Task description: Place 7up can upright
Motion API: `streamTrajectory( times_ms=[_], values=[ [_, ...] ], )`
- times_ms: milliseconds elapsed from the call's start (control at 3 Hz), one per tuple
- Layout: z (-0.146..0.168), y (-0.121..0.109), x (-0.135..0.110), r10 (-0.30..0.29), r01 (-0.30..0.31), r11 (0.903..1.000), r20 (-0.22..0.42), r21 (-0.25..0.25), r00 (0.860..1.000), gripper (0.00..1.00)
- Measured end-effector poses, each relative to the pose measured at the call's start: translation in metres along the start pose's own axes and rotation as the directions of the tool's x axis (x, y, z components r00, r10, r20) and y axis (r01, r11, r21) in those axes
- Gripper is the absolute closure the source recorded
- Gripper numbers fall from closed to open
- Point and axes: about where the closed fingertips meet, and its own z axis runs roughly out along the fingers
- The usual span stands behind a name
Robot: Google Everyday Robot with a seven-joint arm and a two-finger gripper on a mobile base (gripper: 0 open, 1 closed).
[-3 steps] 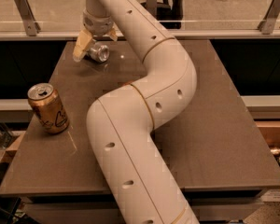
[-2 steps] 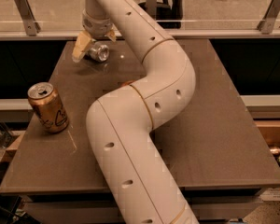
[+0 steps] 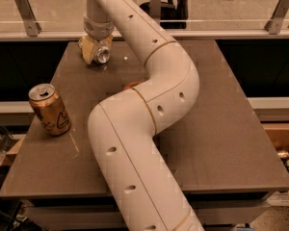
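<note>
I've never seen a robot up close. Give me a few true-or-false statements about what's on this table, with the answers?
1. The bronze can stands upright near the left edge of the table. True.
2. The 7up can stands upright in the middle of the table. False: it is at the far left part of the table, tipped so its shiny end faces the camera.
3. The gripper is at the far side of the table, right at the 7up can. True.
4. The two cans touch each other. False: they are well apart, the bronze can nearer the camera.
</note>
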Motion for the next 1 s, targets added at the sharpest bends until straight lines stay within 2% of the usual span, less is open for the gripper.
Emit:
streamTrajectory(
  times_ms=[667, 1000],
  values=[
    [0.0093, -0.0011, -0.0057, 0.0, 0.0, 1.0, 0.014, 0.002, 1.0, 0.87],
    [0.0084, -0.0011, -0.0063, 0.0, 0.0, 1.0, 0.014, 0.002, 1.0, 1.0]
  ],
)
